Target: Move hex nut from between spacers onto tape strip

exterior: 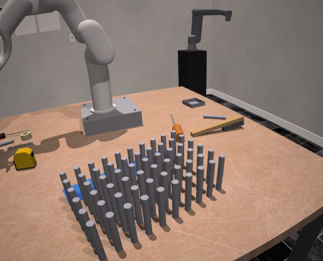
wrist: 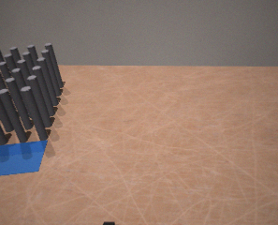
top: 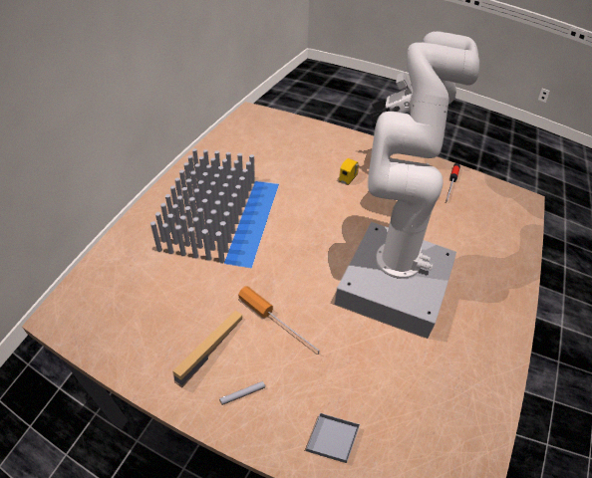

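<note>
Gripper (top: 400, 98) is fully open and holds nothing, tucked up by the arm at upper right of the top view. Hex nut isn't visible among the upright spacers (top: 206, 203). Blue tape strip (top: 252, 223) runs along their right edge; hook pick (top: 256, 302) lies lower center.

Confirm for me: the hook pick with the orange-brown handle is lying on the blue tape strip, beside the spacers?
Not quite. The hook pick lies on the bare table, apart from the blue tape strip, between the strip and the wooden bar. The strip itself does run beside the spacers. The top view shows this.
</note>
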